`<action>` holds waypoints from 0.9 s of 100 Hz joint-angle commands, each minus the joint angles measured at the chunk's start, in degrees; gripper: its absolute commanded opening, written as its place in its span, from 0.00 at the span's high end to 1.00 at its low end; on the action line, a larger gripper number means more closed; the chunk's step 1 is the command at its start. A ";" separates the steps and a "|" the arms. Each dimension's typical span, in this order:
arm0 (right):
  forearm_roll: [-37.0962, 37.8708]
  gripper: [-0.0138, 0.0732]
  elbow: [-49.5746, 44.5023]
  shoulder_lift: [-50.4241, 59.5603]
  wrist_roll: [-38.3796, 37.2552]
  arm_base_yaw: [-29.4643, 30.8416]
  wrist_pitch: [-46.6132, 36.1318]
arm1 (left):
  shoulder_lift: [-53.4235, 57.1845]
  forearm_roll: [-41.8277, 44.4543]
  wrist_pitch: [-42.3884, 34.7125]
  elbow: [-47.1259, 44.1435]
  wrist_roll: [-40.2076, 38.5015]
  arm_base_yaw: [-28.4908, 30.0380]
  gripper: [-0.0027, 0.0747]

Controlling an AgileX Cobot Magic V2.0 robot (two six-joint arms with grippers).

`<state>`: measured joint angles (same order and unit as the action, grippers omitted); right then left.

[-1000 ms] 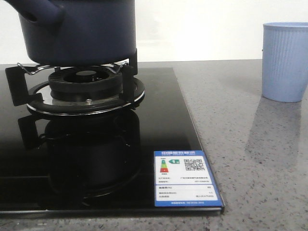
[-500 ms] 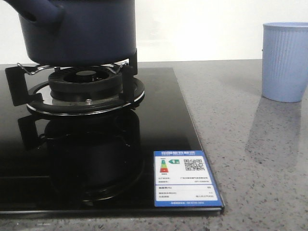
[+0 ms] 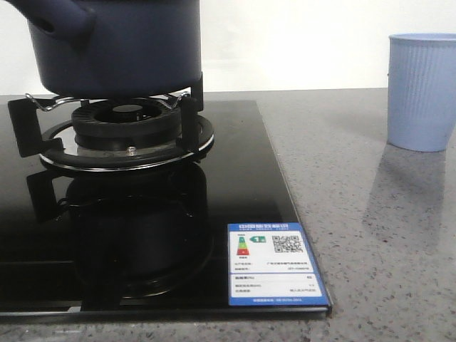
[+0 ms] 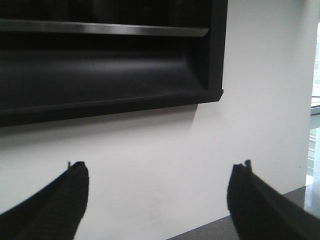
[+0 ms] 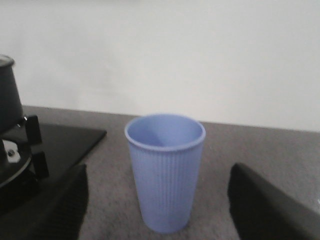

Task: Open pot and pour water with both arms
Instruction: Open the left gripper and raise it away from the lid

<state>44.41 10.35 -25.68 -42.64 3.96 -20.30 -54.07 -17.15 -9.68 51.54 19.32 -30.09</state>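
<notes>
Nothing has moved in the front view over the last second: the pot [image 3: 117, 46] sits exactly where it did, on the trivet of the gas burner [image 3: 127, 128], and the ribbed cup [image 3: 422, 91] has not shifted on the grey counter [image 3: 370, 214].

We judge the task has barely begun. The pot's top is cropped in the front view, so we cannot tell whether a lid is on. Its stubby hollow handle [image 3: 60, 18] points toward the front left.

To do the opening step well, we would bring the left arm down from above, since its camera faces a white wall and a dark shelf [image 4: 105, 60] rather than the stove. We would centre it over the pot before closing, and lift any lid straight up so the pot does not slide on the trivet.

The left gripper [image 4: 160, 200] stands wide apart, with only wall showing between its 2 fingertips; it holds and touches nothing. The right gripper [image 5: 159, 205] is also spread wide and empty. The cup stands upright between its fingertips in the right wrist view, farther off and apart from both, and looks empty inside. The pot's edge [image 5: 9, 95] shows at that view's margin, well apart from the cup.
</notes>
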 commanded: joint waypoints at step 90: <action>6.94 0.91 -8.87 20.79 -12.40 0.43 -3.75 | 55.22 -1.75 6.19 -37.43 0.53 5.71 0.99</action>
<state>52.38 0.28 -4.51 -54.70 3.96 -22.33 0.16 -18.19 0.51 13.73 19.93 -24.63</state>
